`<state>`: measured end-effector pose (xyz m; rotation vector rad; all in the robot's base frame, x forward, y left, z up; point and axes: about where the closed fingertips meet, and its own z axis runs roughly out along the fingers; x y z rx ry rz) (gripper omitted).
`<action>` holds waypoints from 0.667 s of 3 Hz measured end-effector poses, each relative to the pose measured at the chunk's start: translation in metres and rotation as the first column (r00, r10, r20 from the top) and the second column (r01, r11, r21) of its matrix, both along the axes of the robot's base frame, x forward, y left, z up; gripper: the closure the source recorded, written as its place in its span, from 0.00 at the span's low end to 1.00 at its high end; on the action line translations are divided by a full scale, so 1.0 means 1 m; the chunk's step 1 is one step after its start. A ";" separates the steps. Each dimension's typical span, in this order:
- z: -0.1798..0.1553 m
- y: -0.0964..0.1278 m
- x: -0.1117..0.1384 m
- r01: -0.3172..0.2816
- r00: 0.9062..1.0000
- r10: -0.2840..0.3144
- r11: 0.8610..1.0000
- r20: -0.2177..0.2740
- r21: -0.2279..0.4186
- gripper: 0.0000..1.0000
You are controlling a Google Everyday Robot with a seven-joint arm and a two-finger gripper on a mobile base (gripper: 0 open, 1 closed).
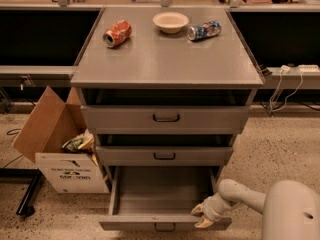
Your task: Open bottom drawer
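Note:
The bottom drawer (145,222) of the grey cabinet is pulled well out, and its empty grey inside (165,191) shows. Its small black loop handle (164,228) sits at the middle of the slim front, at the frame's lower edge. My gripper (201,217) is at the right end of that front. One tan fingertip (196,209) is inside the drawer and the other is outside, and they are closed on the front panel's top edge. My white arm (250,196) reaches in from the lower right.
The middle drawer (164,155) and the top drawer (166,118) stand slightly out. On the cabinet top lie a red can (117,33), a cream bowl (171,21) and a blue can (204,30). An open cardboard box (60,149) stands on the floor to the left.

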<state>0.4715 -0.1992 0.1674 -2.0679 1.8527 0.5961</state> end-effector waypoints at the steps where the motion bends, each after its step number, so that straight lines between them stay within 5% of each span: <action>1: 0.000 -0.008 -0.018 0.011 1.000 -0.011 1.000 0.009 0.023 1.00; 2: 0.000 -0.006 -0.019 0.011 1.000 -0.011 1.000 0.009 0.023 1.00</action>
